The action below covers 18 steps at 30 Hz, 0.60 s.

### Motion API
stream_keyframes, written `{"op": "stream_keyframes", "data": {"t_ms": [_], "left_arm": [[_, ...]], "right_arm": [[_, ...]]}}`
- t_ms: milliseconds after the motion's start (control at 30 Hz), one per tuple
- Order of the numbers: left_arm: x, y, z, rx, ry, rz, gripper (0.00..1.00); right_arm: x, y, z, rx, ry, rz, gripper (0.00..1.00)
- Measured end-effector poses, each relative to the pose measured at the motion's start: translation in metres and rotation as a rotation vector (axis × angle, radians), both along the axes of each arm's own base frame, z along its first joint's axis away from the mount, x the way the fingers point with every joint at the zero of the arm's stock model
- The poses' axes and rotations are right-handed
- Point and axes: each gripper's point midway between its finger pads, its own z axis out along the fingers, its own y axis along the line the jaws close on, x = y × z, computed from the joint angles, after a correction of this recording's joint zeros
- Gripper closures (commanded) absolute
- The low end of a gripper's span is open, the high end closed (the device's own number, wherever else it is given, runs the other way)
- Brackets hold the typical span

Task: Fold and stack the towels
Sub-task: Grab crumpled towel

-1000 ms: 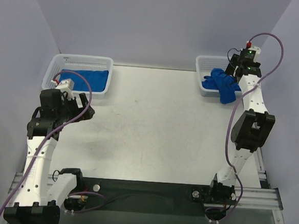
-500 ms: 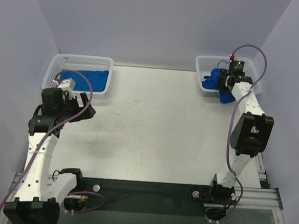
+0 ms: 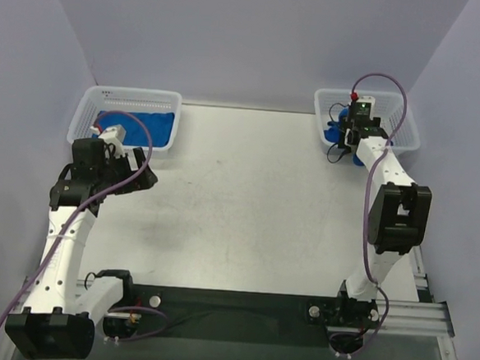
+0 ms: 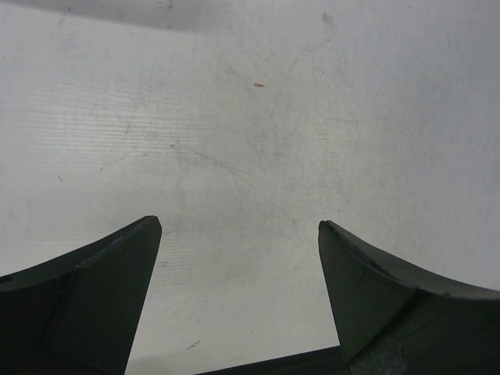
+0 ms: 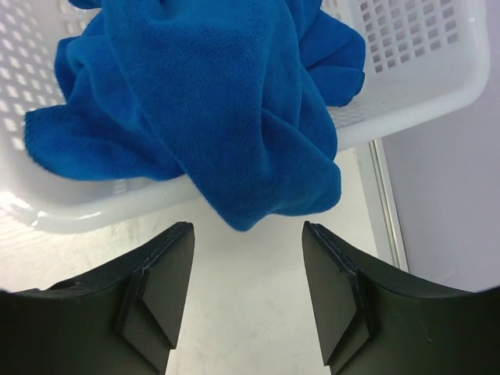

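**Entry: towel pick-up, right station**

- **Arms, 2.** The right gripper [image 5: 248, 301] is by far the nearer to the loose cloth. The left gripper [image 3: 138, 171] is well apart, across the table [image 3: 238, 205].
- **Mesh baskets, white, 2.** In the overhead view, the right basket [image 3: 326, 99] sits at 2 o'clock from the table's middle and the left basket [image 3: 138, 103] at 10 o'clock.
- **Towels, royal blue.**
  - One crumpled towel [image 5: 211, 101] is heaped in the right basket [image 5: 414, 109], with a lobe spilling over the near rim. The heap may hide a second cloth, and the folds do not let me count.
  - Flat blue cloth [image 3: 149, 127] lies in the left basket. The number of layers cannot be told.
- **Key relation.** In the right wrist view the hanging lobe lies at 12 o'clock from the jaws, its tip just beyond the fingertips. Its long axis runs roughly from 11 to 5 o'clock. A short advance toward 12 should bring cloth between the fingers.
- **Right jaws.** They are partly spread and nothing is held. Bare table shows in the gap.
- **Left jaws.** The left gripper [image 4: 239, 226] is spread wide, grips nothing and hovers over bare table [image 4: 250, 117].
- **Status, judged.** This is the fetching step, and no folding has been done on this towel.
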Motion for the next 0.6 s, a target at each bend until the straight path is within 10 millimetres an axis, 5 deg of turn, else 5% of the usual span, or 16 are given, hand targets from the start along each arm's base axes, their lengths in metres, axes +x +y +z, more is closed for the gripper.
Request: {"op": "stream_keyframes", "data": {"t_ms": [433, 600], "left_arm": [[0.0, -0.001, 0.0, -0.002, -0.001, -0.002, 0.07], [0.0, -0.001, 0.0, -0.005, 0.001, 0.001, 0.07]], "right_arm": [[0.01, -0.012, -0.039, -0.058, 0.081, -0.03, 0.47], [0.015, -0.017, -0.046, -0.086, 0.089, -0.05, 0.61]]}}
